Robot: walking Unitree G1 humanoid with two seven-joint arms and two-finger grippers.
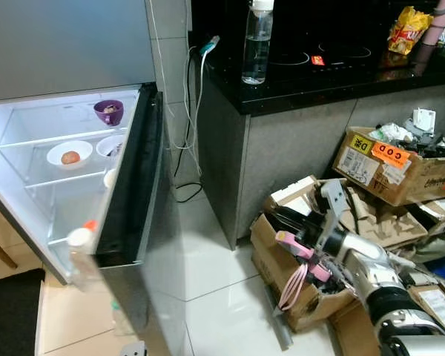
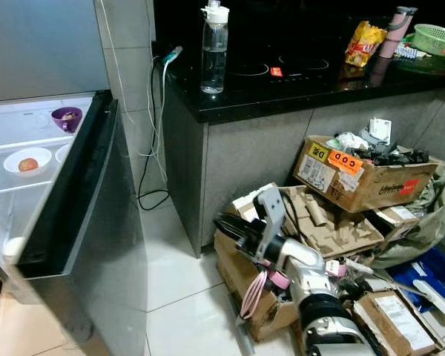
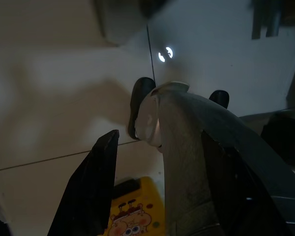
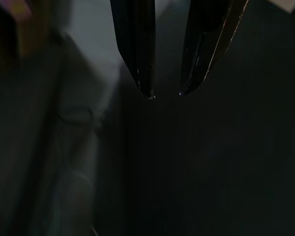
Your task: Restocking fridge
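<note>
The right gripper is raised in front of the robot, its two black fingers lying close together with only a thin gap between the tips and nothing pinched between them. They point toward the dark side of the counter, above a heap of cardboard boxes on the floor. The left gripper hangs low over the pale floor tiles, its fingers spread around a pale grey curved part that I cannot identify; whether it grips that part I cannot tell.

Outward and to the robot's left stands the open fridge, lit inside, with a purple bowl on the top shelf and a white bowl holding something reddish one shelf down. A clear water bottle stands upright on the counter, near its left corner, its long axis vertical.

If the bottle is what goes in next, it lies up and to the left of the right gripper, well apart, and that arm looks the nearer one for the reach.
</note>
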